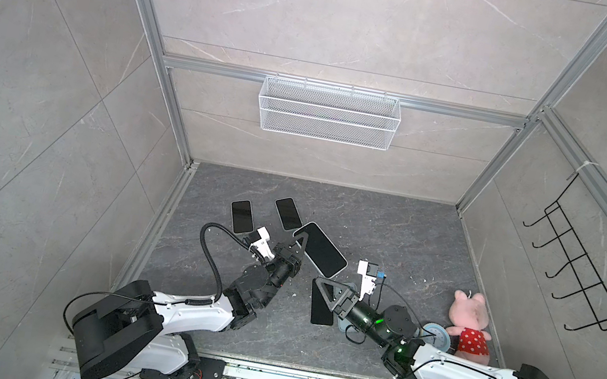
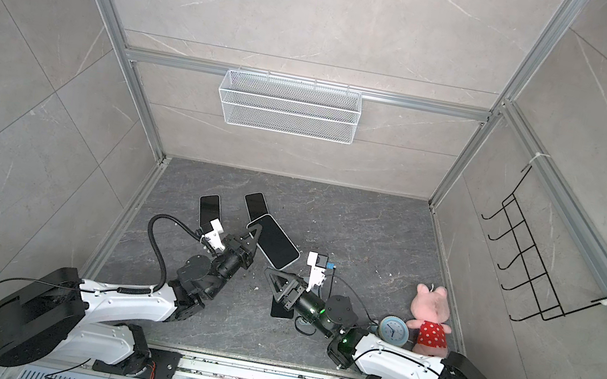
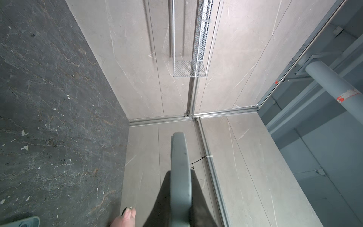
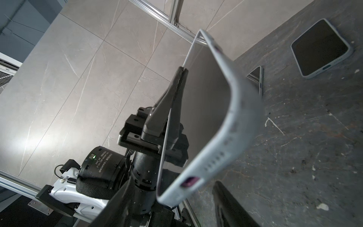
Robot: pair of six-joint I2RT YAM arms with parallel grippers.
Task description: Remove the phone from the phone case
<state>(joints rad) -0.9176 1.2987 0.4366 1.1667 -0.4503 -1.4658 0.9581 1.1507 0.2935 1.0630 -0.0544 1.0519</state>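
Dark stone tabletop (image 1: 391, 231), carrying the scene. Above it the phone (image 4: 206, 94), not yet freed and seated in its pale grey phone case (image 4: 243, 110), hangs tilted in the air. The left hand (image 4: 182, 70) is pressed together on one long rim, pinching case and screen edge alike. The right hand (image 1: 320, 286) stands spread below, its fingers (image 4: 229, 206) either side of the case's port end and touching neither face, as far as can be seen. Principal hazard, as judged: the thin one-rim pinch may slip when the right hand pulls or pushes, dropping the cased phone onto the tabletop. Second: if the right hand closes on case and phone together, both hands clamp the same bundle and nothing separates; the soft rim would merely flex. Lesser: a fall could strike the dark flat slab (image 1: 320, 313) under the right hand, or the spare phone (image 1: 288, 213) just beyond the left hand.
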